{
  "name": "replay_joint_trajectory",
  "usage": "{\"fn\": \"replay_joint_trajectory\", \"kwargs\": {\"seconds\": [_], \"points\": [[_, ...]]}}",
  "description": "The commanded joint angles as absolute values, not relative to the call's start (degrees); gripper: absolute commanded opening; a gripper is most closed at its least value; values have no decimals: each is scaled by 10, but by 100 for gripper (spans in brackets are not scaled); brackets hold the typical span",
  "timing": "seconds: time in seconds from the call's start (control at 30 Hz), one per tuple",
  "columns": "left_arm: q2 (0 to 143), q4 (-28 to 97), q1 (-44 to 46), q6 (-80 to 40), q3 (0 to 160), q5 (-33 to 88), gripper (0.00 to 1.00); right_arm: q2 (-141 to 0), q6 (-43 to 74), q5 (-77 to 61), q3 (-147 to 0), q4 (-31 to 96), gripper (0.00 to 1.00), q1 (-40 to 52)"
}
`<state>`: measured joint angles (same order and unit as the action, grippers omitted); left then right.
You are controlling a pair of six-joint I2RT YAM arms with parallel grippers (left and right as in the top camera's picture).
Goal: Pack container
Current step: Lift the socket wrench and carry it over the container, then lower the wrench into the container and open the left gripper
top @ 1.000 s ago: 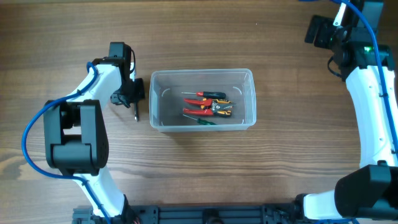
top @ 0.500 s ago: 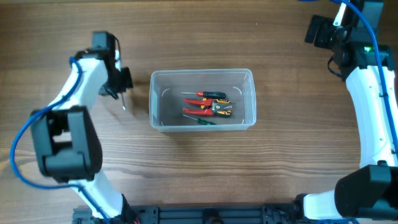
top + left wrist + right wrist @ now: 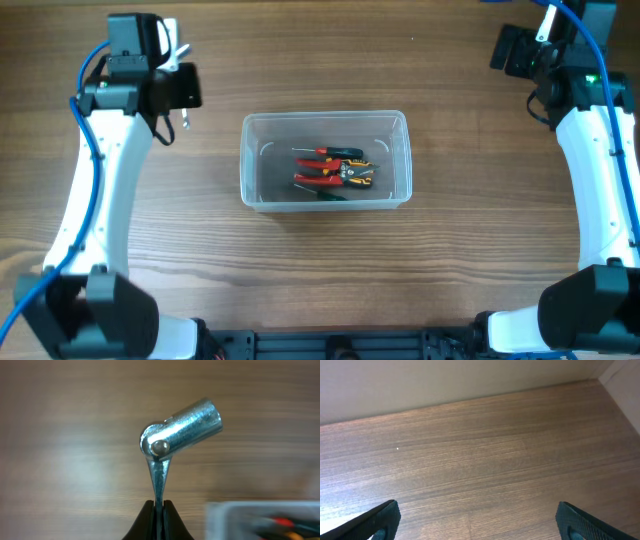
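Pinching swivel socket tool (image 3: 172,442), left fingers (image 3: 144,526)

Glossy metal tool (image 3: 181,433), translucent plastic container (image 3: 325,116)

Light falls evenly and brightly from above in the overhead view, which is sharp except for the moving left arm. The arms and the container (image 3: 325,118) cast only short, soft shadows on the wooden surface (image 3: 330,280). In the left wrist view the metal tool (image 3: 182,432) is crisp, with white glare along its barrel, while the surface behind it and the container's corner at lower right are blurred. The right wrist view is softer, with a pale sheen on the wood.
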<state>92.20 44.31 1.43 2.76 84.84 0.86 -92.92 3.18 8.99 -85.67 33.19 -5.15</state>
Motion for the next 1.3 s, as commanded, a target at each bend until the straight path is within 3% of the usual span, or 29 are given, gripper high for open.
{"fn": "replay_joint_trajectory", "kwargs": {"seconds": [0.0, 0.4, 0.63, 1.27], "points": [[880, 426, 68, 95, 863, 75, 4, -927, 30, 85, -862, 331, 100, -51], [875, 424, 263, 353, 863, 90, 4, -927, 30, 85, -862, 331, 100, -51], [915, 480, 315, 472, 863, 97, 4, -927, 30, 85, -862, 331, 100, -51], [1152, 528, 320, 480, 863, 98, 4, -927, 30, 85, -862, 331, 100, -51]]}}
